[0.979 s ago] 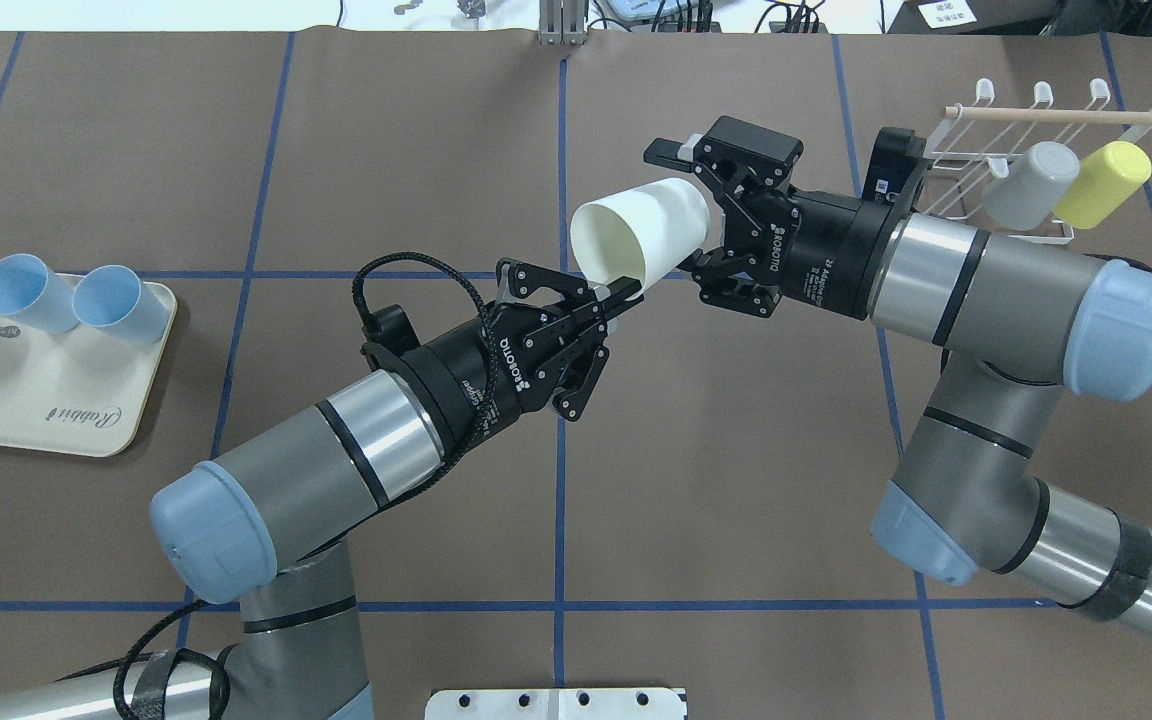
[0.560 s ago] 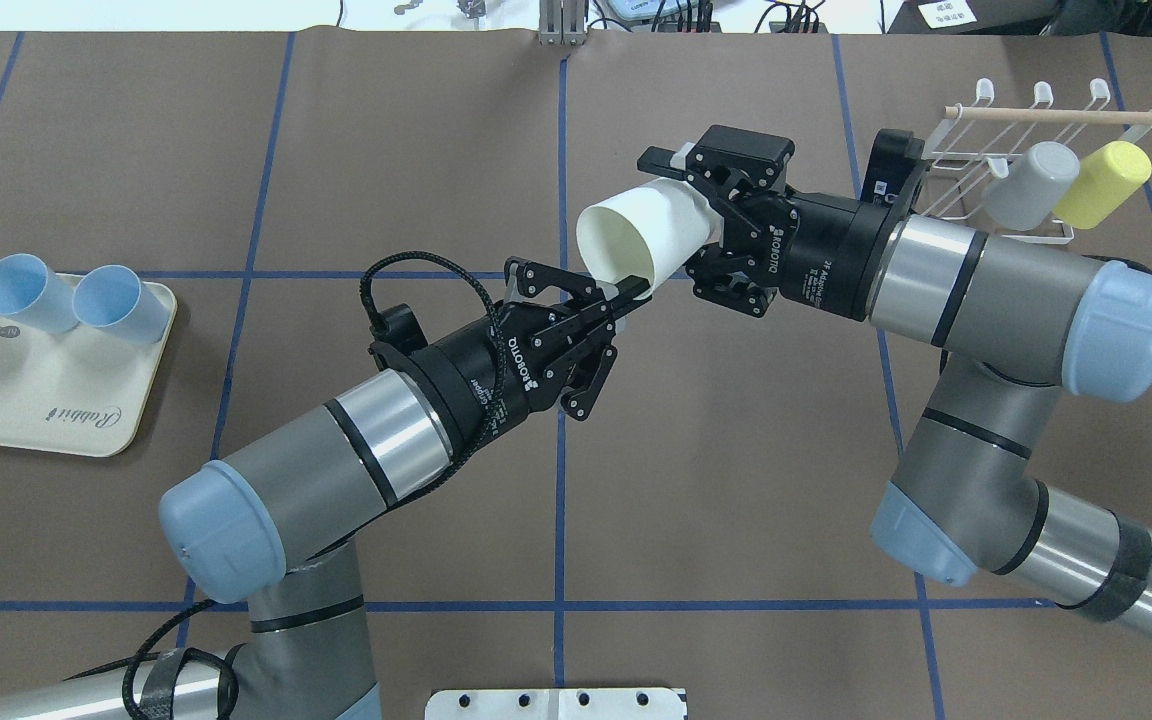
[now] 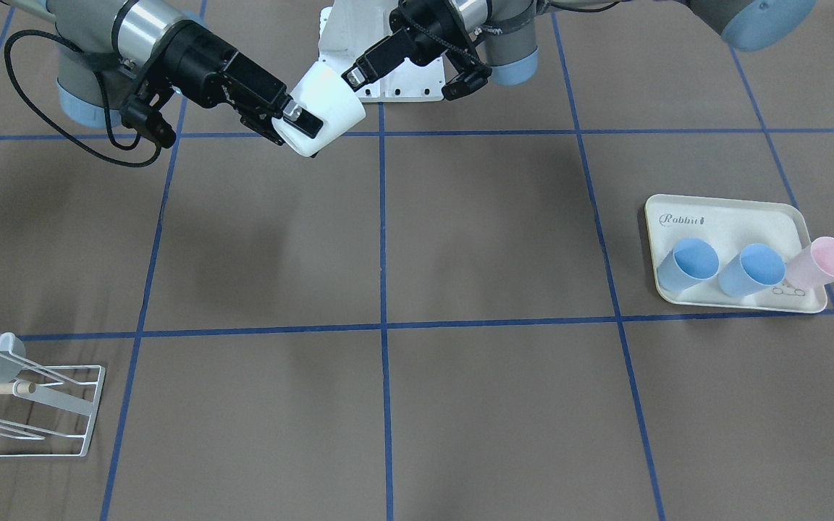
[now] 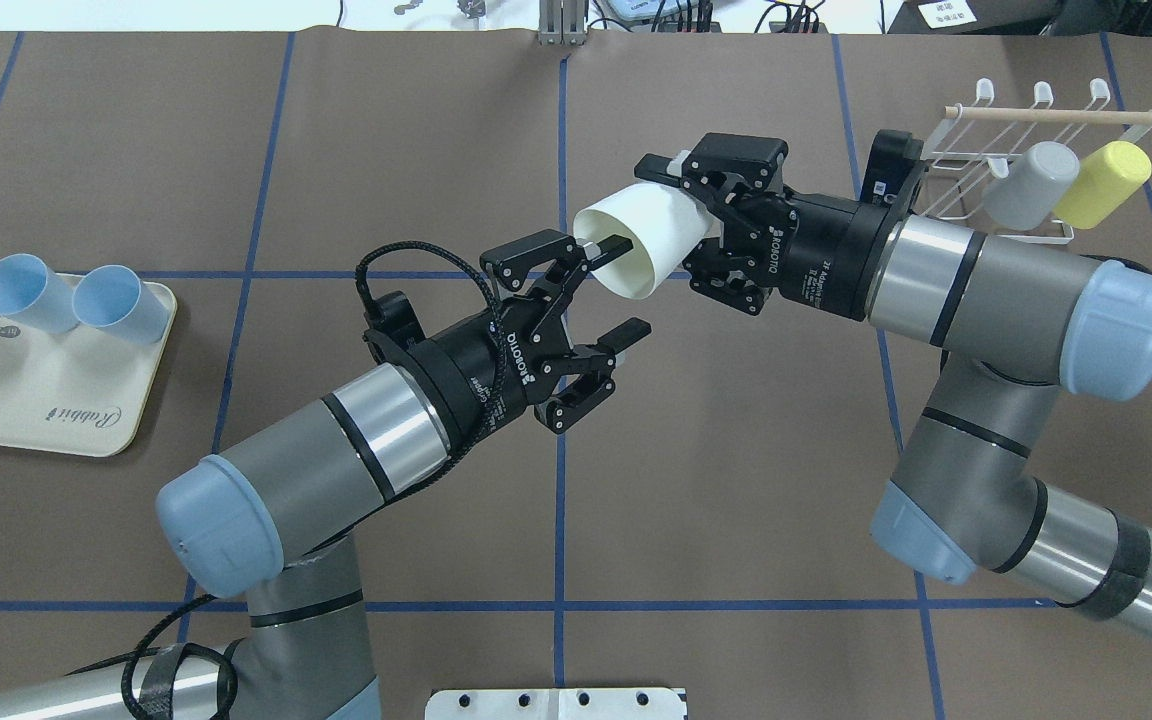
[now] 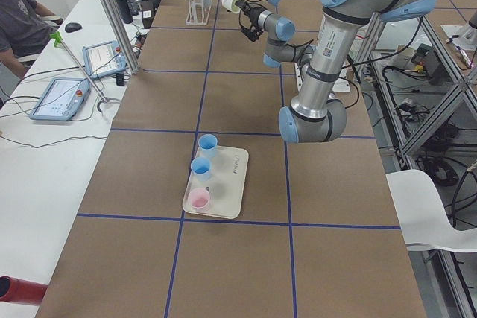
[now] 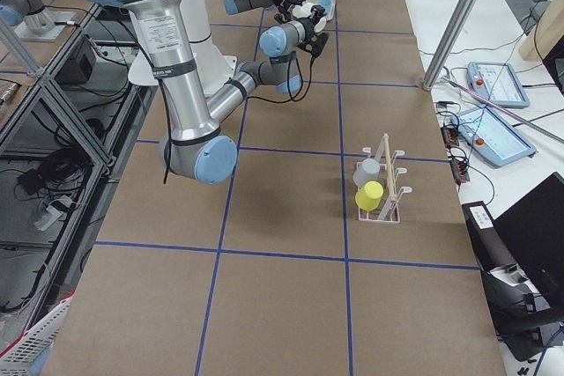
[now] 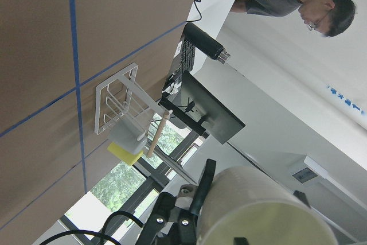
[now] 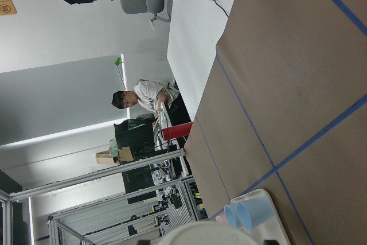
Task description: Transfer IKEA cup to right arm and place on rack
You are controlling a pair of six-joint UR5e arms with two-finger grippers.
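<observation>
While the ROBOTIQ-marked right gripper (image 4: 684,218) pinches the smooth white tapered cup (image 4: 641,235), the left gripper (image 4: 626,287) is spread, one finger inside the rim. Cream "Rabbit" tray (image 4: 36,400) far left.

**Readable print on my feeds**

From overhead I read "ROBOTIQ" in white on the body of the left gripper (image 4: 626,286) and again on the right gripper (image 4: 674,215). The right gripper's collar (image 4: 821,275) has a line starting "2F Adapt"; the rest is too small. The tray (image 4: 56,385) carries "Rabbit" in script.
</observation>
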